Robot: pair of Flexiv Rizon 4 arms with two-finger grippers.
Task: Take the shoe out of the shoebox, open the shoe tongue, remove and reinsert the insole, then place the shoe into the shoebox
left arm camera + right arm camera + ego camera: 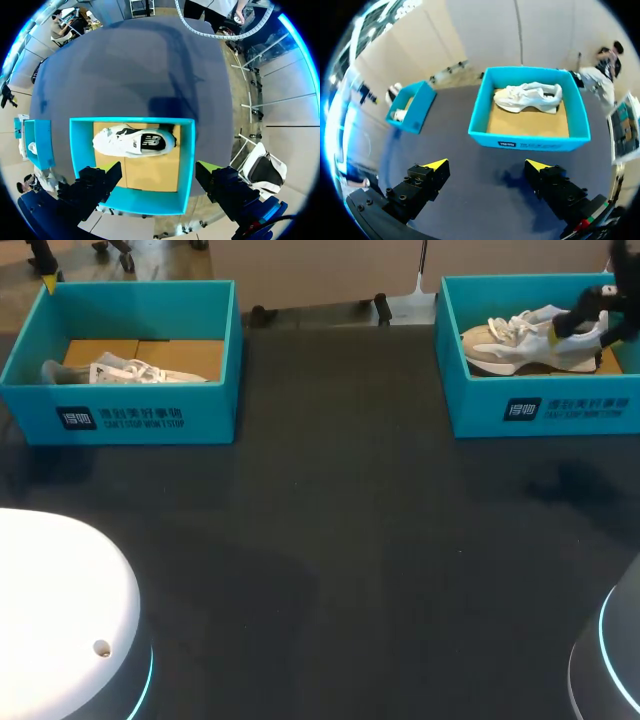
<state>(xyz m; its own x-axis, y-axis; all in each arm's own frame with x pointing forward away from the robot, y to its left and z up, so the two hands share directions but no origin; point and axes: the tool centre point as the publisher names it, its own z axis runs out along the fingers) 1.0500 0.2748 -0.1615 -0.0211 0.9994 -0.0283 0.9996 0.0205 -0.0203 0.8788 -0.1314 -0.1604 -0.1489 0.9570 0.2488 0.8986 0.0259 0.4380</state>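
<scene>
Above the left teal cardboard shoebox (187,165) hangs the left gripper (159,167), its jaws released wide and grasping nothing. The white-and-black sneaker (134,142) sits on its sole inside the box, close to the wall ahead of the fingers. Across the dark grey table (330,540), the right gripper (486,164) is likewise spread and empty, short of the right teal shoebox (530,142). There a cream lace-up sneaker (530,97) appears to sit on its sole near the far wall. Lifting a shoe out is the step in hand, I judge. To do it well, an arm should descend straight inside the walls and turn so the fingers straddle the shoe's narrow width at midfoot or collar, not its length. It should then close firmly and rise vertically until the sole clears the rim.
</scene>
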